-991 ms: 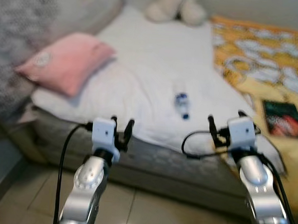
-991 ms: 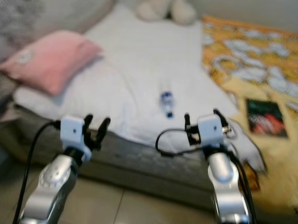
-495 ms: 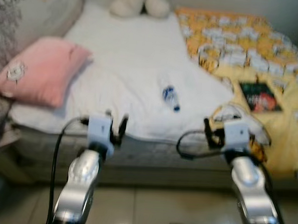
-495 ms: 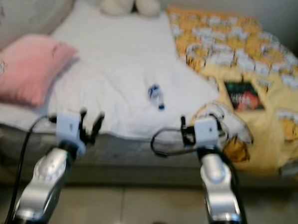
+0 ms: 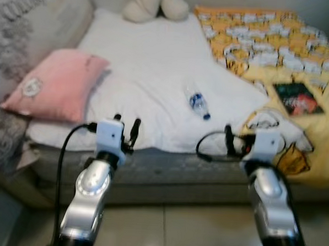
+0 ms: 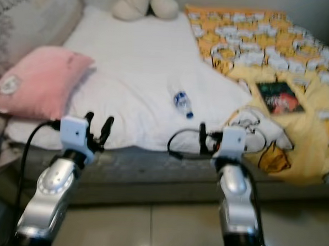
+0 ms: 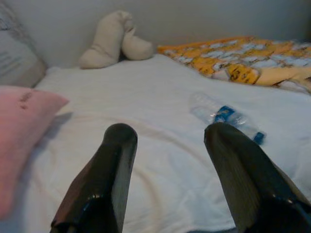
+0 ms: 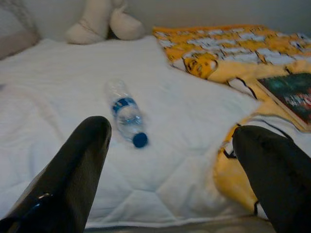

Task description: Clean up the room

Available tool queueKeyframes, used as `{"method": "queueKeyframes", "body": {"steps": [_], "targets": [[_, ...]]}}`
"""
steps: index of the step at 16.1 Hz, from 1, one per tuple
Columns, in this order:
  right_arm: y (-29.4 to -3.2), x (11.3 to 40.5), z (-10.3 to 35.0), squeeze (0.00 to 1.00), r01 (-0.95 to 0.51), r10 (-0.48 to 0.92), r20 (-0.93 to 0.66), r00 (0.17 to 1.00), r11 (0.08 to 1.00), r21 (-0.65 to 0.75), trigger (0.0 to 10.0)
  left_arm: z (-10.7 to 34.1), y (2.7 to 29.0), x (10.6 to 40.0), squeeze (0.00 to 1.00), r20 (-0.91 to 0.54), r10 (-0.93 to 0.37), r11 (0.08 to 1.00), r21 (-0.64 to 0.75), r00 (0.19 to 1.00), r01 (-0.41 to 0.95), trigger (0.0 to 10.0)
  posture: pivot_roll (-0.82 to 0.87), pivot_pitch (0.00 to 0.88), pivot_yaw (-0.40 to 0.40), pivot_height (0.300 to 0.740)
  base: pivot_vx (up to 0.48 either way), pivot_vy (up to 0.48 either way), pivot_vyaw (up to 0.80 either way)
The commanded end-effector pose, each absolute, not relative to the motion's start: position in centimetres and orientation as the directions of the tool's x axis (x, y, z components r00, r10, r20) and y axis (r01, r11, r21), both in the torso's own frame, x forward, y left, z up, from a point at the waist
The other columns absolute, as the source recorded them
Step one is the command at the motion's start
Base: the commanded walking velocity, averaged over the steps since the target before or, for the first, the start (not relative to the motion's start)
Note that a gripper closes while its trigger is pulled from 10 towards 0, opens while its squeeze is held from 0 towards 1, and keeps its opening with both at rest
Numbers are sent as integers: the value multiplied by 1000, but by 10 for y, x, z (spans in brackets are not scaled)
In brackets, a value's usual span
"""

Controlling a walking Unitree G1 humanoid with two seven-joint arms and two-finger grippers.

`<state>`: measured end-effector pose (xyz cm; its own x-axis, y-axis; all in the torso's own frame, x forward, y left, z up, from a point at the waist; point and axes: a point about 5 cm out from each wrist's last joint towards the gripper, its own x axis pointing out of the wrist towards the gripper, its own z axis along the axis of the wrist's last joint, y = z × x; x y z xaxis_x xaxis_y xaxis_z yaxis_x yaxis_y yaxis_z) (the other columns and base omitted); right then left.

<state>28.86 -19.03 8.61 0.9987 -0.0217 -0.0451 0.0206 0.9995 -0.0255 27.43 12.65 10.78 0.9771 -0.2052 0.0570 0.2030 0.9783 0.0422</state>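
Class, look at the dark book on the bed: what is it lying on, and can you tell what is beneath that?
The book lies flat on the yellow patterned blanket, beside the white quilt. Whatever lies under the blanket is covered.

Lighting: soft, even, fairly bright across my head views; white quilt (image 5: 156,67) near washed out; floor tiles (image 5: 164,233) carry small glare spots; whole frames softly blurred; my wrist views dimmer, greyer; my tool's fingers (image 7: 104,189) close, dark, out of focus; wall (image 7: 194,19) in shade.

A low bed (image 5: 167,167) under a white quilt (image 5: 156,62) stands on glossy beige floor tiles (image 5: 175,228).
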Motion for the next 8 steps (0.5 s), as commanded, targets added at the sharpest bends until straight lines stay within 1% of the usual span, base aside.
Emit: {"method": "queueKeyframes", "body": {"steps": [1,4,8], "targets": [[-184,290,88,0,-2,1,-31,1000,1000,-19,10000,110,131,273,0,64,-200,979,45,978,197,10000,-169,0,67,740,0,0,0],[-178,291,89,0,-25,24,-17,1000,999,-37,10000,111,129,273,0,66,-188,982,33,980,187,10000,-160,0,71,740,480,0,0],[-178,294,91,0,-19,18,-7,1000,999,-41,10000,109,127,272,0,55,-187,982,27,981,186,10000,-163,0,76,740,480,0,0]]}}
